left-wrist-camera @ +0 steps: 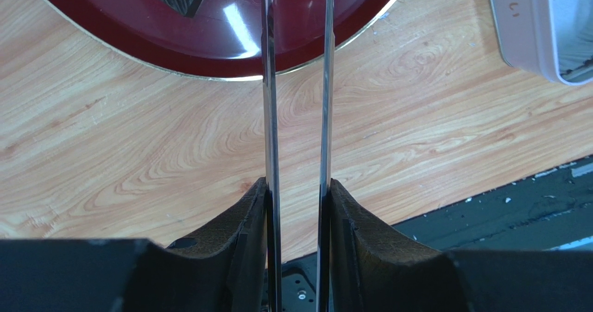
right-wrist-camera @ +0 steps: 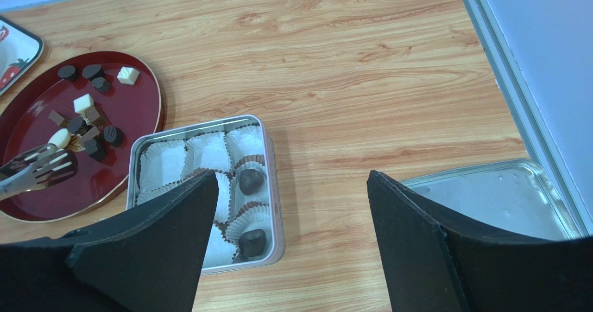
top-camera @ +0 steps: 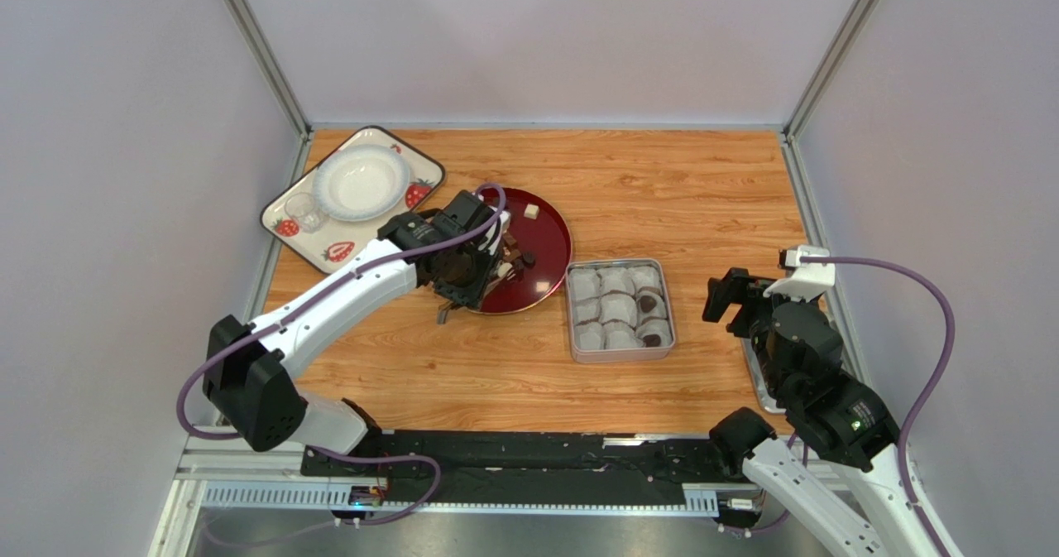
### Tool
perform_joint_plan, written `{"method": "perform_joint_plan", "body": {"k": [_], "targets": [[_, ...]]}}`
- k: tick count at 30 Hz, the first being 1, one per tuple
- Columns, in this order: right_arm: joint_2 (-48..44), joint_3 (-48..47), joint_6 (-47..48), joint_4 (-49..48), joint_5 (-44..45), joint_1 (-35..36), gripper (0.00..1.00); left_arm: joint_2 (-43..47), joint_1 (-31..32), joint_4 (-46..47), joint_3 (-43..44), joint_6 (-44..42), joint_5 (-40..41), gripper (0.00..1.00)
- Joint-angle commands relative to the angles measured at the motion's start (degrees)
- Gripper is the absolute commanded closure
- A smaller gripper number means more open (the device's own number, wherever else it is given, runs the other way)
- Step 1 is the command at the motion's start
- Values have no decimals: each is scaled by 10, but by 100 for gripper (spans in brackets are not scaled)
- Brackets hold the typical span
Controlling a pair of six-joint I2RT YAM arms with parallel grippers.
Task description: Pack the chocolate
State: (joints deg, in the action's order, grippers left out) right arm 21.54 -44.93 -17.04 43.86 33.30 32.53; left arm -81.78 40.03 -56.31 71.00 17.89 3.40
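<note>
Chocolate (right-wrist-camera: 83, 104) lies scattered on the red plate (right-wrist-camera: 136, 110), mostly dark pieces with a few white. Two dark pieces (right-wrist-camera: 250, 180) already sit in paper cups (right-wrist-camera: 163, 162) of the tin (right-wrist-camera: 271, 187) just beside it. The tongs (right-wrist-camera: 38, 167) reach in over the plate's rim, tips slightly parted next to a cream oval (right-wrist-camera: 59, 138). Your left gripper (left-wrist-camera: 297, 187) pinches the tongs' two arms between its pads.

To take the oval well, lower the tips to straddle that one piece. Squeeze gently so it neither pops out nor cracks. Lift it clear of the rim, then carry it over the tin wall to a vacant cup. Its close neighbours (right-wrist-camera: 110, 135) could be nudged or caught along with it, so come at it from its open side.

Your right gripper (right-wrist-camera: 291, 180) hangs spread wide, holding nothing, over the tabletop (right-wrist-camera: 348, 62) to the tin's right, apart from the route between plate and tin. The lid (right-wrist-camera: 487, 194) lies further right by the wall. A strawberry tray (top-camera: 280, 216) with a white bowl (top-camera: 358, 182) sits to the plate's far left, out of the way.
</note>
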Motion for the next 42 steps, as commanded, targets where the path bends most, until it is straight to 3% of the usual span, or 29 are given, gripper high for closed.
{"method": "perform_joint_plan", "body": {"k": [1,9,21,27,42], "targets": [[-2,0,9,-24,-4,-2,17,37,-1,-13,41,3,-29,65],[-4,0,7,-23,-3,-1,17,6,50,-13,138,-6,-67,64],[-7,0,6,-23,-3,-1,17,-159,152,-11,315,-28,-87,62],[-11,0,7,-24,-3,-1,17,-236,167,-12,367,-34,-93,61],[-11,1,7,-23,-8,-1,17,-319,168,-5,433,-48,-82,57]]}}
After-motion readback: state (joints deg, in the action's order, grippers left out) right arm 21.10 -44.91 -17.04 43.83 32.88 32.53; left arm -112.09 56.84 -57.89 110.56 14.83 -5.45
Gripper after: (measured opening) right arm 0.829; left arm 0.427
